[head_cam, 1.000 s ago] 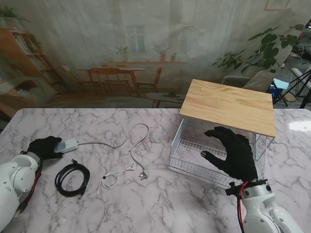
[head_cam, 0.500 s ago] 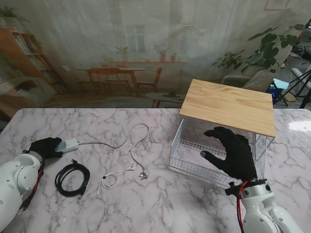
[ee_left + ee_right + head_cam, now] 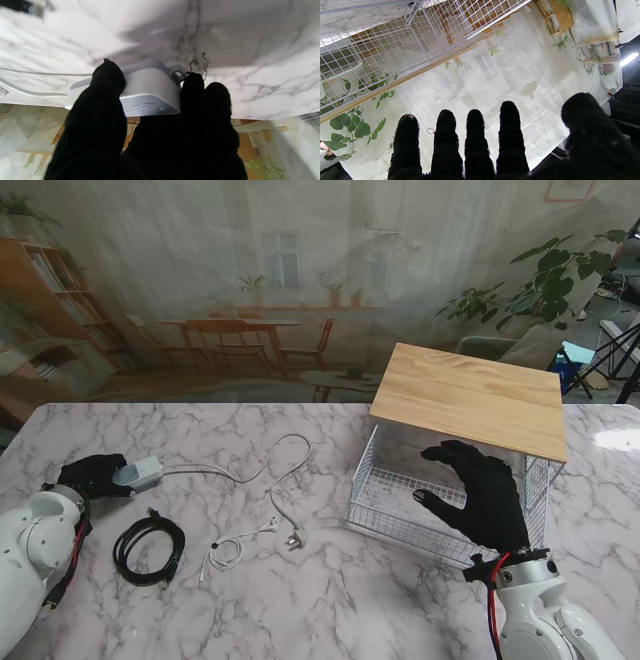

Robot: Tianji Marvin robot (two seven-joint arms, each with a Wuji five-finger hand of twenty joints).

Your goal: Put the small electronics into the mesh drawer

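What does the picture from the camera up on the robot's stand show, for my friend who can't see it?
The left hand holds a white power adapter at the left of a marble table. The right hand hangs open over a white mesh drawer under a wooden top. A coiled black cable and a white cable lie between.

Two glossy white, rounded arm shells. Fuzzy black knit gloves over left hand (image 3: 92,476) and right hand (image 3: 486,498). Red and black cables beside each wrist.
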